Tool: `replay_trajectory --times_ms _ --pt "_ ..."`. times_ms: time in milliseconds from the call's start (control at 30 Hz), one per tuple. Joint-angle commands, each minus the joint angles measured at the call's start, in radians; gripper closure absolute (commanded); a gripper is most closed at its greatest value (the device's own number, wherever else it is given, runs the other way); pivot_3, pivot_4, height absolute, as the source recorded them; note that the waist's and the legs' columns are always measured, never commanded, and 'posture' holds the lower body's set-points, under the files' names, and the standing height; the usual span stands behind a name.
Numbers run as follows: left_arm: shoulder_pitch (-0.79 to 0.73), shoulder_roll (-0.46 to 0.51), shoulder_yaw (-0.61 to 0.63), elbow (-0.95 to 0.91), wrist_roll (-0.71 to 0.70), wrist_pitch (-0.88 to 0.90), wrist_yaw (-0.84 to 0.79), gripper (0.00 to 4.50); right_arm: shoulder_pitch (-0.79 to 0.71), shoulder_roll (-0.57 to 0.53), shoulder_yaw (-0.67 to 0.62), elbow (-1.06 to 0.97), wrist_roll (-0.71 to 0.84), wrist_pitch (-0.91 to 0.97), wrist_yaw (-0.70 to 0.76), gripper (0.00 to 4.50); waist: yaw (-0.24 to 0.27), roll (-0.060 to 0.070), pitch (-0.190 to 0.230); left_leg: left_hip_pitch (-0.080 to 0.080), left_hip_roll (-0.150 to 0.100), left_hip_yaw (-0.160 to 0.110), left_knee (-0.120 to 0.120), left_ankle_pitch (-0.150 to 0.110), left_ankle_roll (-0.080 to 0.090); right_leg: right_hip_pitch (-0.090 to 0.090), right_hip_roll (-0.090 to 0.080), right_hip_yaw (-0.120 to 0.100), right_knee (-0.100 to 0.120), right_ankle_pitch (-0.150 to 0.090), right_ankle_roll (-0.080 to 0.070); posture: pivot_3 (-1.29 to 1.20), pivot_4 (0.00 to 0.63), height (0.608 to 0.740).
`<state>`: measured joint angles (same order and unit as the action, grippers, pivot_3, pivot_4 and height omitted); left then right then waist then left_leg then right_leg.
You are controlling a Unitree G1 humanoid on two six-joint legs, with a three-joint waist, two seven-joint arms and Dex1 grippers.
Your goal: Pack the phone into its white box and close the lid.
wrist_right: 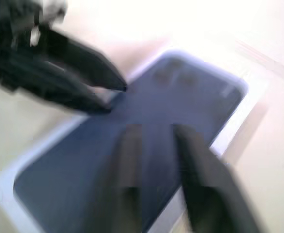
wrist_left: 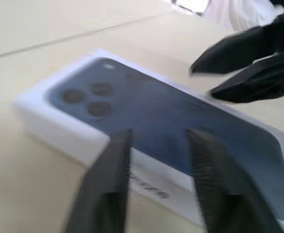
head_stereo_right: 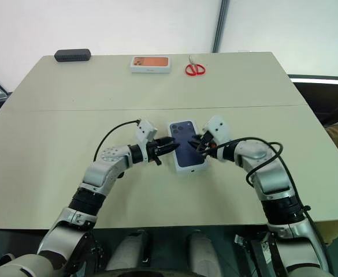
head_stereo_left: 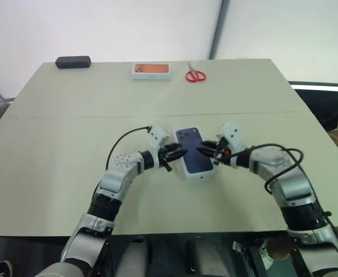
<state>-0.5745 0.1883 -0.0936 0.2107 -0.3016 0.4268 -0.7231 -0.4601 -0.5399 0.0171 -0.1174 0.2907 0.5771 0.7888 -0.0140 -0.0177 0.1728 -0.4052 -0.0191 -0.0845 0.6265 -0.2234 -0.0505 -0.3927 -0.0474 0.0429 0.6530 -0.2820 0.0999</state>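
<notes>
Both tools, left tool (head_stereo_left: 179, 154) and right tool (head_stereo_left: 206, 151), hover released over the lid (wrist_left: 78, 133). It pictures a phone. Any sideways nudge could skew it on the table (head_stereo_left: 70, 115)

Both arms reach inward, the left gripper (head_stereo_left: 177, 154) and the right gripper (head_stereo_left: 206, 151) pointing at each other, jaws parted, fingertips apart.
</notes>
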Motion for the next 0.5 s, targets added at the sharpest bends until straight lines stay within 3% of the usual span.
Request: replay_trajectory --times_ms 33,67,100,300,500 --pt "-0.100 0.020 0.055 -0.085 -0.042 -0.023 -0.009 0.59 -0.082 0.033 -0.030 -0.047 0.049 -0.019 -0.013 1.01 -0.001 0.000 0.000 -0.003 0.000 0.000 0.002 0.000 0.000 -0.002 0.000 -0.001 0.001 0.000 0.000 0.00 0.150 0.740" --pt "-0.113 0.022 0.057 -0.091 -0.041 -0.037 -0.011 0.12 -0.100 0.041 -0.025 -0.044 0.048 -0.020 -0.020 0.56 -0.001 0.000 0.000 -0.003 0.000 0.000 0.002 0.000 0.000 -0.002 0.000 -0.001 0.001 0.000 0.000 0.00 0.150 0.740" --pt "-0.119 0.025 0.060 -0.107 -0.052 -0.041 -0.027 0.00 -0.110 0.046 -0.017 -0.043 0.046 -0.021 -0.022 0.04 -0.001 0.000 0.000 -0.003 0.000 0.000 0.002 0.000 0.000 -0.002 0.000 0.000 0.002 0.000 0.000 0.00 0.150 0.740" --pt "-0.003 0.095 0.071 -0.174 -0.055 -0.090 -0.094 0.00 -0.006 -0.014 0.027 -0.076 0.023 -0.074 0.051 0.02 0.000 0.000 0.000 -0.003 -0.001 0.001 0.001 0.000 0.000 -0.002 -0.001 0.000 0.001 0.000 0.000 0.00 0.150 0.740" --pt "0.160 0.263 0.133 -0.192 -0.041 -0.130 -0.133 0.00 0.173 -0.129 -0.105 -0.152 0.076 -0.088 0.076 0.02 -0.001 0.002 0.001 -0.003 0.000 0.001 0.001 0.000 0.000 -0.003 -0.001 0.001 0.001 0.000 0.000 0.00 0.150 0.740"
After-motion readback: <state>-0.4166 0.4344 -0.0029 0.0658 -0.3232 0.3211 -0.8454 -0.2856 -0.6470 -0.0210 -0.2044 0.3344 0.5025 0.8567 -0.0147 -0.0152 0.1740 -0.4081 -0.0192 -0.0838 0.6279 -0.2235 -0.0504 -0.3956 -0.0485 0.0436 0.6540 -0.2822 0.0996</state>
